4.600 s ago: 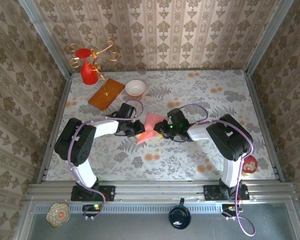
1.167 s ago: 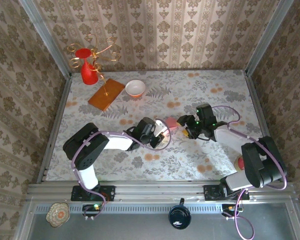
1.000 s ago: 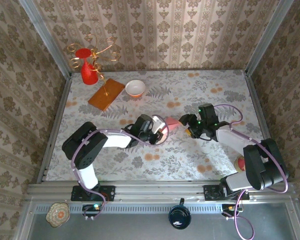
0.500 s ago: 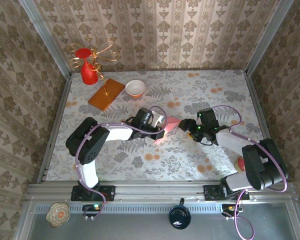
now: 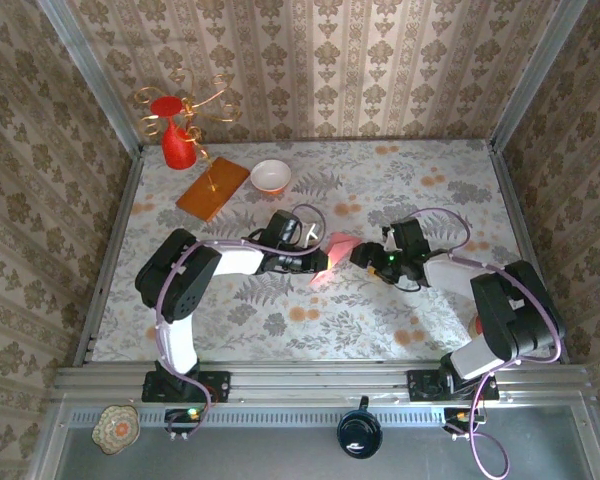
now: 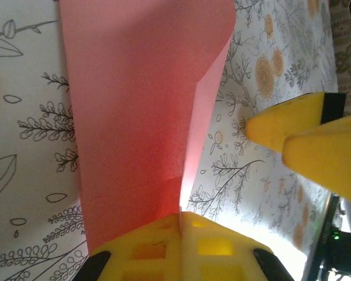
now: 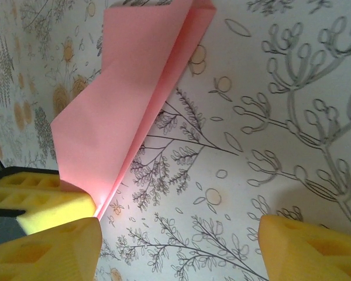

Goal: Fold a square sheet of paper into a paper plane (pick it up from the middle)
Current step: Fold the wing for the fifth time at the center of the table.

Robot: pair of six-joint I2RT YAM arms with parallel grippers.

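Left claw (image 6: 180,219) is clamped tight on the near end of the folded pink sheet of paper (image 6: 134,88) at mid worktop (image 7: 281,117). The gripped edge is hidden between its pads, and the sheet's far edge is cut off in the left wrist view. Right claw (image 7: 181,249) gapes wide and empty just beside the sheet, its fingers cropped at the frame's bottom; whether the sheet rests flat or hangs lifted is hard to tell.
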